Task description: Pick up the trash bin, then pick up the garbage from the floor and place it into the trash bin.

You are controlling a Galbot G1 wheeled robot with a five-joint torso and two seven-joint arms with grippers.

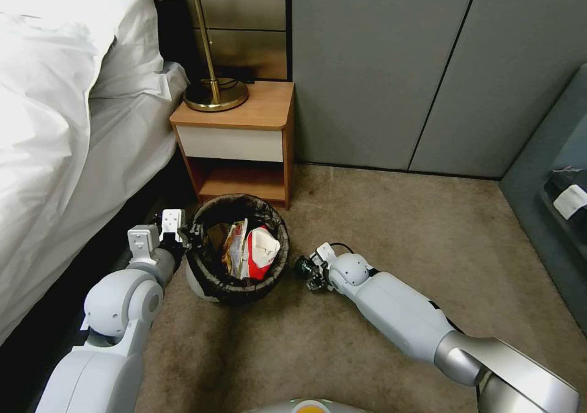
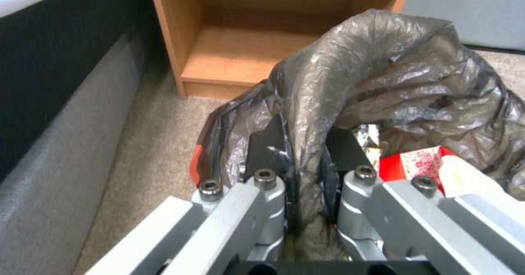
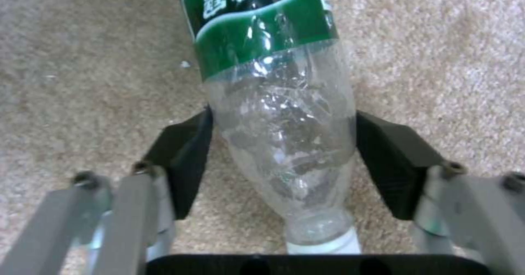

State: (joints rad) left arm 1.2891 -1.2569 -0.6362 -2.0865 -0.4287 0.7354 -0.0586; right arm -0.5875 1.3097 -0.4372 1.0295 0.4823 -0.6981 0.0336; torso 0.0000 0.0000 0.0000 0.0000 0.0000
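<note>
Left gripper (image 2: 303,152) pinches the trash bin (image 1: 235,285) at its soft liner rim; right gripper (image 3: 281,152) is closing on a light, crushable, likely slippery clear bottle (image 3: 279,115) near its neck.

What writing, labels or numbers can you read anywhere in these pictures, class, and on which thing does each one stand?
Green label on the clear plastic bottle, between the right gripper's fingers: large white characters, cut off and too blurred to read.
Red-and-white packet in the trash bin, whose rim the left gripper grips: a fine red pattern, nothing legible.
Snack wrappers in the bin: print too small to read.
No readable numbers or signs elsewhere.
</note>
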